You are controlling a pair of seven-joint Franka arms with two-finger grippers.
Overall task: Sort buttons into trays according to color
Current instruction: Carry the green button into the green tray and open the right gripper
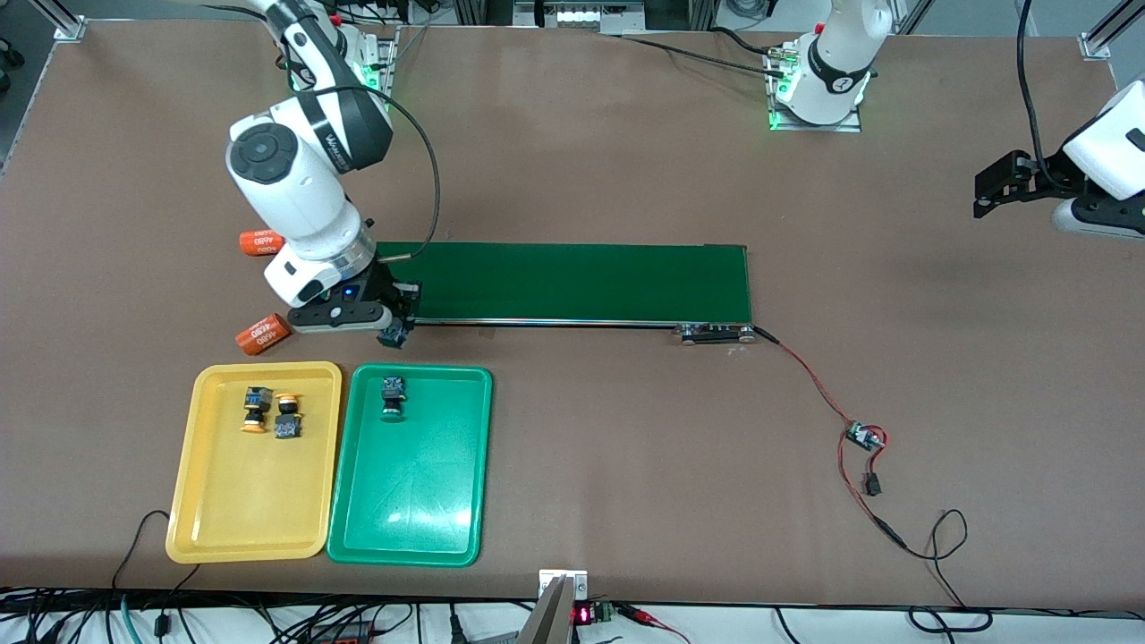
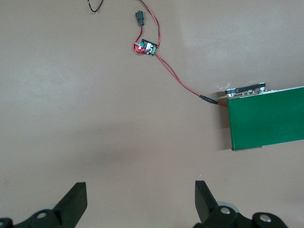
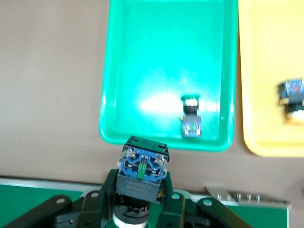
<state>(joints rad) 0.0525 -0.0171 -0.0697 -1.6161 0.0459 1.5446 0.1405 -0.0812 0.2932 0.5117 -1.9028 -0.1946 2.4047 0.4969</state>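
Bright overhead light, glare on green tray (image 1: 411, 510) — soft shadows

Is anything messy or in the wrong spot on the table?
Nothing stands out: two yellow-capped push buttons lie in the yellow plastic tray, one green-capped push button in the green plastic tray.

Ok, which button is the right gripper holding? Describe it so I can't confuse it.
Start at the conveyor belt, at the right arm's end. The right gripper is shut on a button between belt and green tray. It is the only button not lying in a tray.
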